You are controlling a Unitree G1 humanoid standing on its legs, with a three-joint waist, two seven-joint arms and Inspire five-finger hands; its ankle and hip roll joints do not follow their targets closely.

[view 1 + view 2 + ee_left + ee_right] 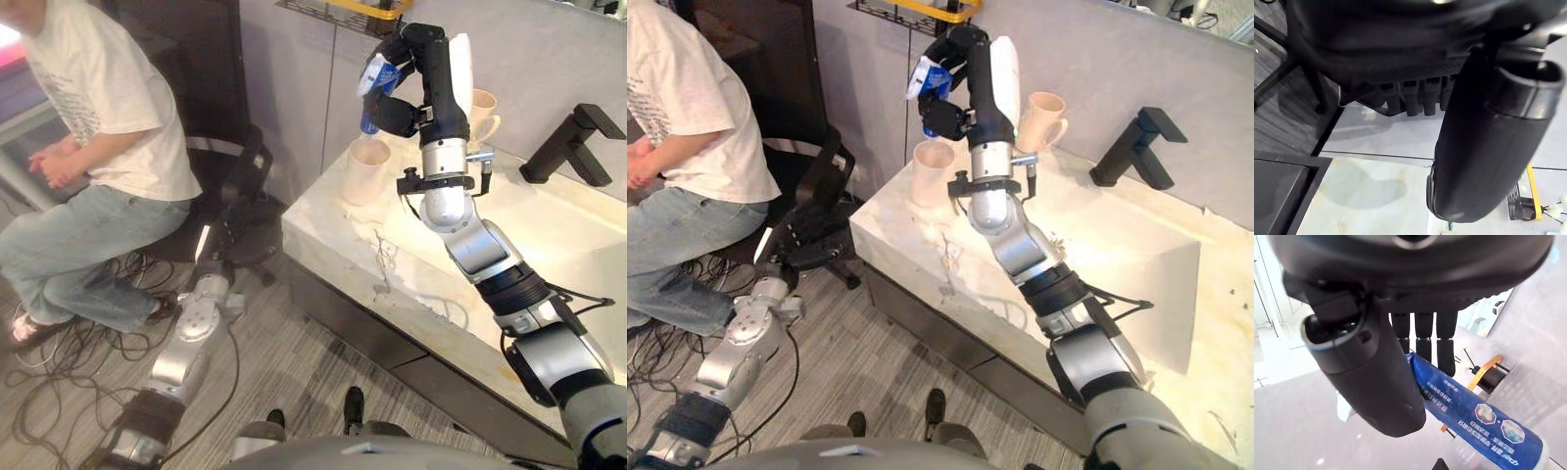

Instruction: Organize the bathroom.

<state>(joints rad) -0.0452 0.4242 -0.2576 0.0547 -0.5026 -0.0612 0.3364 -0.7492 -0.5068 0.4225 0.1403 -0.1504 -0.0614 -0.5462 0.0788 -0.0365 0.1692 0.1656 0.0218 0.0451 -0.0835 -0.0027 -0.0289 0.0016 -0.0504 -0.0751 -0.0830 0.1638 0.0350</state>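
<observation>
- Cream marble counter (343, 230) with a sunken basin, set against a grey wall; matte black angular tap (573, 145) at its back edge.
- Person in a white T-shirt and blue jeans (93, 176) seated well off the counter's left end, next to a black office chair (230, 191).
- Right hand (411, 73) raised above the counter's back-left corner, fingers (1425, 340) and thumb curled tight round a blue toothpaste tube (1469, 411); tube's lower end points down, above the cup below.
- Left hand (789, 240) hangs low over the grey plank floor (294, 352), beside the chair; fingers (1413, 98) look roughly straight, nothing in them.
- Yellow-rimmed black wire rack (353, 10) on the wall above the raised hand.
- Tall cream ceramic cup (365, 171) at the counter's back-left corner, upright.
- Second cream ceramic mug with a handle (1045, 119) at the back edge, between the first cup and the tap, partly behind the right arm.
</observation>
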